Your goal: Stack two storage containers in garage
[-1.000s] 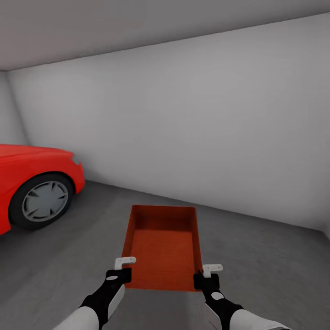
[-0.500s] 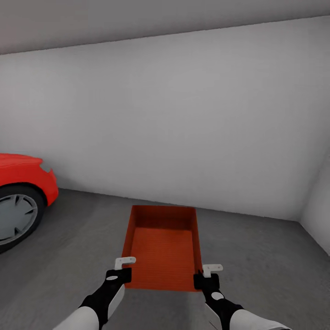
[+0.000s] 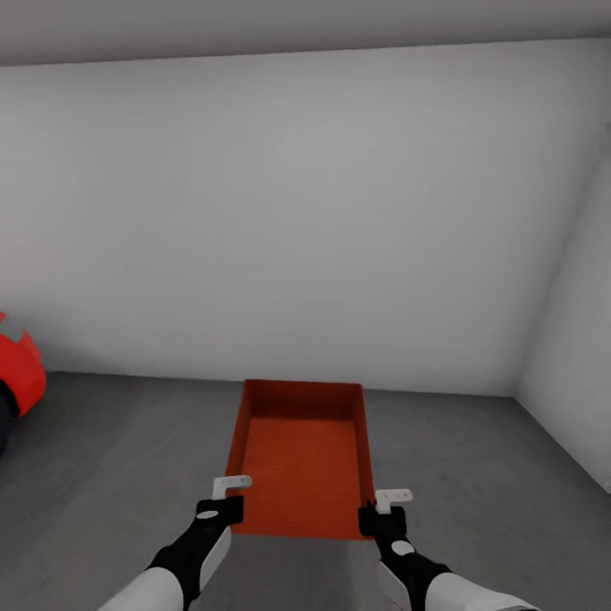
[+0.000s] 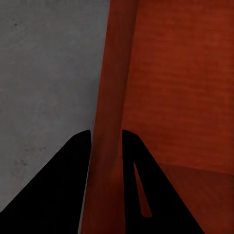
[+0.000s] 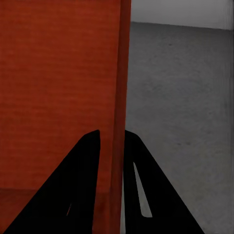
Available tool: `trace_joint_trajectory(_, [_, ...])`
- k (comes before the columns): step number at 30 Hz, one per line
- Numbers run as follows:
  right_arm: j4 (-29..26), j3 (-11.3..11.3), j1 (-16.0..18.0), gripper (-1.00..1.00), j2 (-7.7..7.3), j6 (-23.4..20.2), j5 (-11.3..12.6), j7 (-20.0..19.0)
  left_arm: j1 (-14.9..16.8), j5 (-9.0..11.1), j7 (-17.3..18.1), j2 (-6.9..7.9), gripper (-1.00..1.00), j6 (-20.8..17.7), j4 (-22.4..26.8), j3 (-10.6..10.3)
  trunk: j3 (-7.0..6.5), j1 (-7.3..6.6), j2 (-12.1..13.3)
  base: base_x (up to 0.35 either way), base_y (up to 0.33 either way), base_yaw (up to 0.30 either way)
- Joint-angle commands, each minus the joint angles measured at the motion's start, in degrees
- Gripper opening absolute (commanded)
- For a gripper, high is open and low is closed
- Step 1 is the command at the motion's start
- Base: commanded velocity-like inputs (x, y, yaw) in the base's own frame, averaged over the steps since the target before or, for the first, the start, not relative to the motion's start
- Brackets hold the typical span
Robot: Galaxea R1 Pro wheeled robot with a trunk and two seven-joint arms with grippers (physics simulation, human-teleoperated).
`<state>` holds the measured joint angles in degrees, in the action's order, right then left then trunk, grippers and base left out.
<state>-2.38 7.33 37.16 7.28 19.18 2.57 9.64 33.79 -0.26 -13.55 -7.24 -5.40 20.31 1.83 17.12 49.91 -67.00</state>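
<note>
One storage container [image 3: 299, 462] carried over garage floor [image 3: 119, 441] | left end effector [image 3: 231, 492], right end effector [image 3: 386, 502] pinching side walls | next: lower, set down flat.

Both arms reach forward, left hand [image 3: 227, 496] and right hand [image 3: 382, 507] each clamped closed.

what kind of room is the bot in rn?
Looks like a garage: rough dark grey floor, bare white walls, and the nose of a red car at the view's left edge. Both grippers' jaws clamp the orange-red container.
</note>
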Motion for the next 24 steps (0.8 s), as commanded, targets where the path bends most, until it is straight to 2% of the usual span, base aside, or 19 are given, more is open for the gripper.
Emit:
trace_joint_trajectory(1, [-0.2,-1.5,0.1,-1.0,-0.33,0.4,0.4,1.5,0.0,0.4,-0.3,0.03,-1.0,-0.4,0.0,0.5,0.07,0.03,0.0,0.297,0.226,-0.285])
trace_joint_trajectory(6, [-0.2,-1.5,0.1,-1.0,-0.33,0.4,0.4,1.5,0.0,0.4,-0.4,0.03,-1.0,-0.4,0.0,0.5,0.07,0.03,0.0,0.297,0.226,-0.122])
trace_joint_trajectory(24, [-0.2,-1.5,0.1,-1.0,-0.33,0.3,0.4,1.5,0.0,0.4,-0.4,0.12,-1.0,-0.4,-0.1,0.5,0.07,0.03,0.0,0.297,0.214,-0.003])
